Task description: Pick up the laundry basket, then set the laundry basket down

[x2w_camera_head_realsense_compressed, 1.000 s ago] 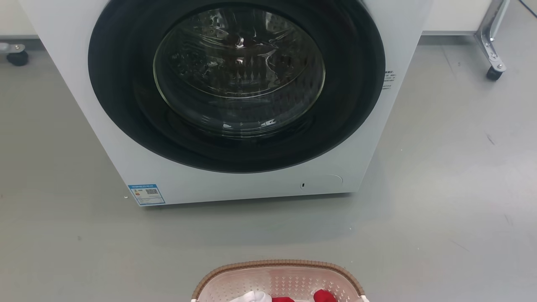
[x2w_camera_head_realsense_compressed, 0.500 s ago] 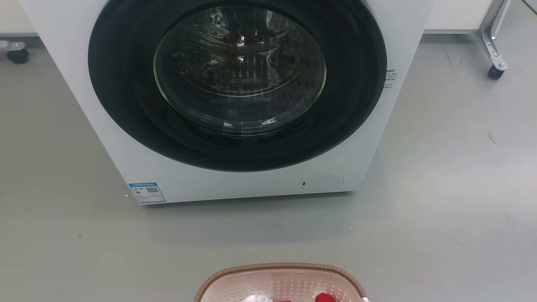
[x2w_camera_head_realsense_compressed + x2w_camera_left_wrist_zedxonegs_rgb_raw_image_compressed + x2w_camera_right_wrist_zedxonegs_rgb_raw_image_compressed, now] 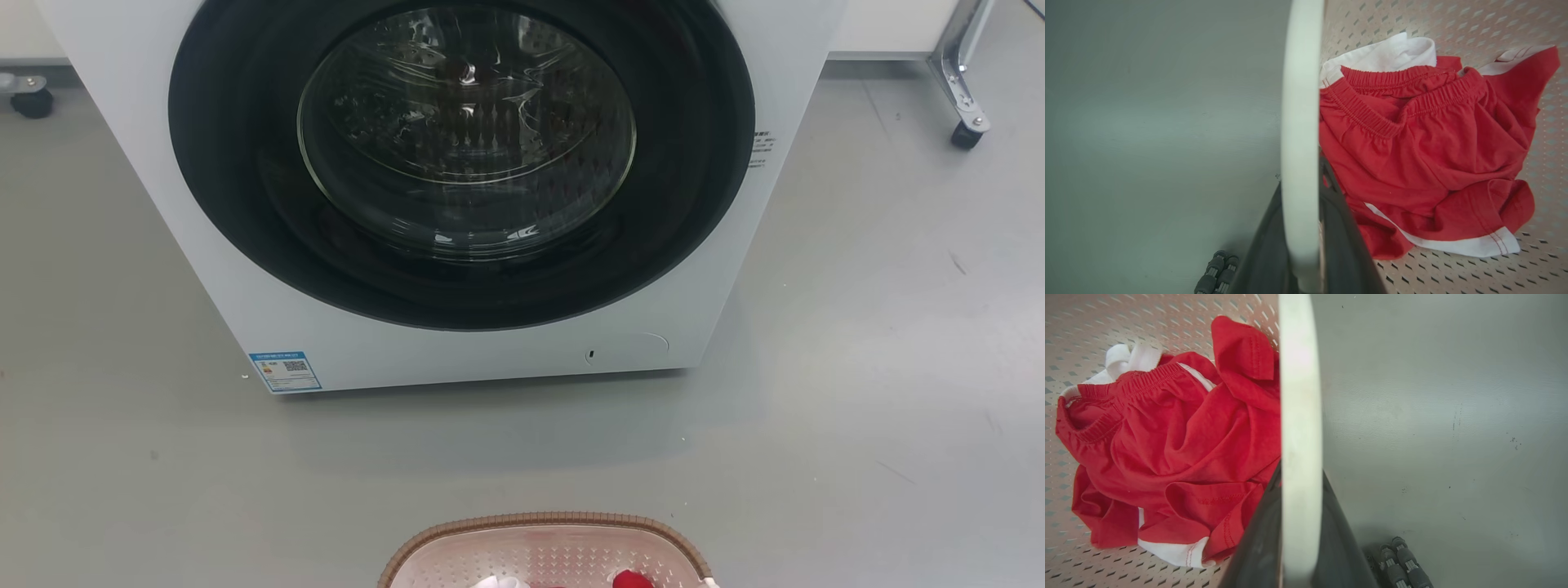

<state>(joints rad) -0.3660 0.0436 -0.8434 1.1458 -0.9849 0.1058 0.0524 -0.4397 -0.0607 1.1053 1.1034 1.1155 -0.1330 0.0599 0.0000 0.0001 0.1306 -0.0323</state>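
Note:
The laundry basket (image 3: pixel 545 549), pale pink and perforated with a brown woven-look rim, pokes in at the bottom edge of the head view, in front of the washer. Red and white clothes (image 3: pixel 1425 151) lie in it. In the left wrist view, my left gripper (image 3: pixel 1302 179) is shut on a white basket handle (image 3: pixel 1300 102), one dark finger on each side. My right gripper (image 3: pixel 1301 477) is shut the same way on the other white handle (image 3: pixel 1299 396), with the red clothes (image 3: pixel 1167 449) to its left. I cannot tell whether the basket touches the floor.
A white front-loading washer (image 3: pixel 457 351) with a shut round glass door (image 3: pixel 465 131) stands close ahead on the grey floor (image 3: pixel 882 392). Caster legs stand at the far left (image 3: pixel 31 98) and far right (image 3: pixel 967 131). Small dark rollers (image 3: pixel 1400 559) show on the floor beside the basket.
The basket rim sits slightly lower in the head view and less of the clothes shows. The washer has edged up the frame, so the camera has shifted a little.

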